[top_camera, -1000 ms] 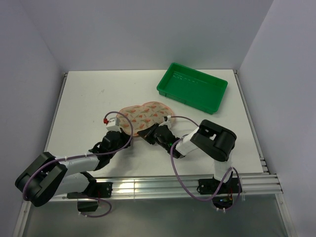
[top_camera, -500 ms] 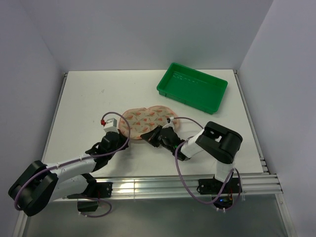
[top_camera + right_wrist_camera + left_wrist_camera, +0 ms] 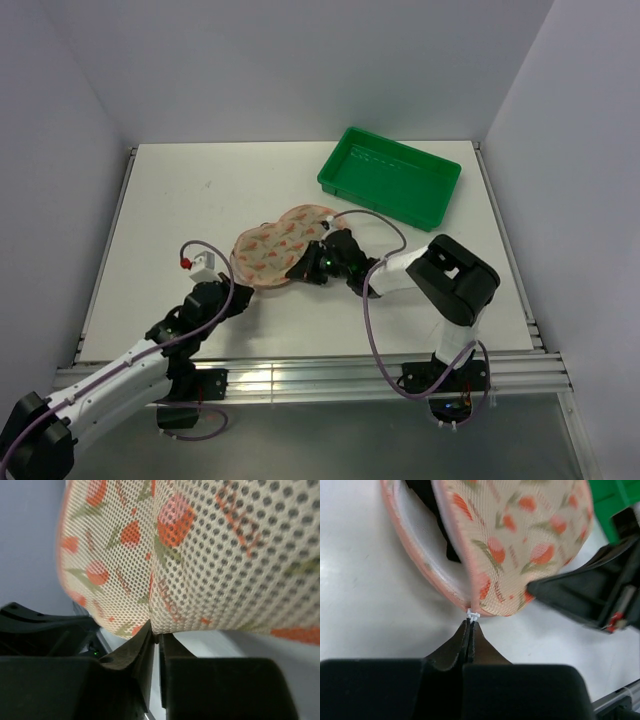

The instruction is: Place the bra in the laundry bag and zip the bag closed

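Note:
The laundry bag [image 3: 280,240] is a peach-pink mesh pouch lying mid-table, its near half raised and its rim gaping. Inside the gap shows the black bra [image 3: 427,497]. My left gripper [image 3: 238,285] is at the bag's near-left edge, its jaws shut [image 3: 470,622] on the small white zip pull [image 3: 472,614]. My right gripper [image 3: 303,272] sits at the bag's near-right side. Its jaws [image 3: 158,637] stand a narrow slit apart, with the bag's mesh [image 3: 225,540] resting on the fingertips. The right gripper also appears in the left wrist view [image 3: 590,600].
A green plastic tray [image 3: 390,178] stands at the back right, close behind the bag, and its corner shows in the left wrist view [image 3: 612,500]. Purple cables loop over both arms. White walls close in the table on three sides.
My left arm has drawn back toward the near left with the zip pull. The bag has turned and shifted. My right gripper moved farther in, and its jaws parted slightly.

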